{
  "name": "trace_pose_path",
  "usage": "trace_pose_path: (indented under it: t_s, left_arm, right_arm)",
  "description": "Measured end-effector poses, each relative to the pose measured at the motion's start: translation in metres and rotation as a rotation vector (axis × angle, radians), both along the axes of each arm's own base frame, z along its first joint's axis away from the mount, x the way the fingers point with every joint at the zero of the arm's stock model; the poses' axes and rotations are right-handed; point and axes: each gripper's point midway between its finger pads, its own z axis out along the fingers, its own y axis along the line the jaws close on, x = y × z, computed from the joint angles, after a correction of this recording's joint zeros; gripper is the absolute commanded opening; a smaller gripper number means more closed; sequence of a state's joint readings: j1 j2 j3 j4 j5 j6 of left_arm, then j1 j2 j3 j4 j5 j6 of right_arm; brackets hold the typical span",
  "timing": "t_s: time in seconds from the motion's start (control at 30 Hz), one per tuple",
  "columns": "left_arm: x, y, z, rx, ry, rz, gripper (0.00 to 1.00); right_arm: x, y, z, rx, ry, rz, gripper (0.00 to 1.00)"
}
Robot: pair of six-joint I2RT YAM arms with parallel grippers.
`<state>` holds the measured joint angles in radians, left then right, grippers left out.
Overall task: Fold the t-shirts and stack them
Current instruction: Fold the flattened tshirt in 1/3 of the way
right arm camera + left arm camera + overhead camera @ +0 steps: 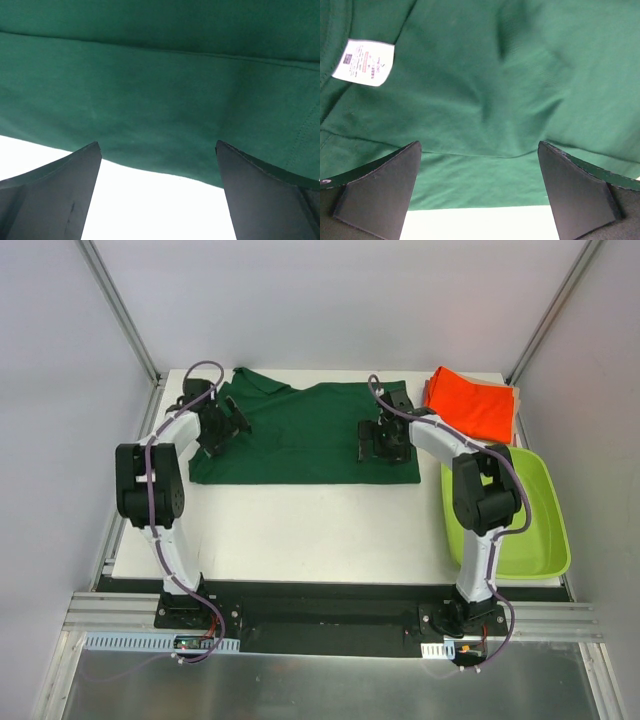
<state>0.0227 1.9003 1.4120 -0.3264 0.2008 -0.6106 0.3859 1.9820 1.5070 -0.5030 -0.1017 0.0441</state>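
Observation:
A large dark green shirt lies spread on the white table, partly folded into a rectangle, collar at the far left. My left gripper hovers over its left part, open and empty. In the left wrist view the left gripper spans green cloth near its edge, with a white label at upper left. My right gripper is open over the shirt's right end. In the right wrist view the right gripper straddles the cloth edge. A folded orange shirt lies at the far right on a beige one. The lavender shirt is almost out of view.
A lime-green plastic bin stands at the right edge of the table, beside the right arm. White walls and metal frame posts enclose the table at the back and sides. Bare white table shows under both grippers' fingers in the wrist views.

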Motion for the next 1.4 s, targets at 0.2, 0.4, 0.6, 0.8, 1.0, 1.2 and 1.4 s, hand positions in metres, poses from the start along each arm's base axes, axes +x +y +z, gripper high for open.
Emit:
trace_pose_path:
  t_s: [0.2, 0.4, 0.6, 0.8, 1.0, 1.2, 1.4]
  left_arm:
    - [-0.025, 0.004, -0.041, -0.036, 0.099, 0.006, 0.99]
    - [-0.062, 0.004, -0.045, -0.042, 0.107, 0.012, 0.99]
    - [-0.139, 0.005, -0.049, -0.023, 0.151, 0.060, 0.99]
    - [-0.194, 0.010, -0.052, 0.005, 0.163, 0.110, 0.99]
    - [-0.217, 0.013, -0.053, 0.021, 0.166, 0.145, 0.99]
    - [-0.231, 0.017, -0.054, 0.034, 0.187, 0.177, 0.99]
    - [-0.237, 0.019, -0.055, 0.047, 0.203, 0.192, 0.99]
  right_arm:
    - [-0.010, -0.009, -0.029, -0.028, 0.066, -0.004, 1.00]
    - [-0.031, -0.013, -0.029, 0.006, 0.030, 0.001, 0.99]
    - [-0.091, -0.018, -0.029, 0.015, 0.056, 0.020, 0.99]
    - [-0.158, -0.016, -0.031, 0.004, 0.093, 0.030, 0.99]
    - [-0.202, -0.021, -0.032, 0.027, 0.113, -0.037, 0.99]
    - [-0.218, -0.020, -0.031, 0.057, 0.122, -0.083, 1.00]
    - [-0.230, -0.019, -0.031, 0.062, 0.132, -0.101, 0.99]
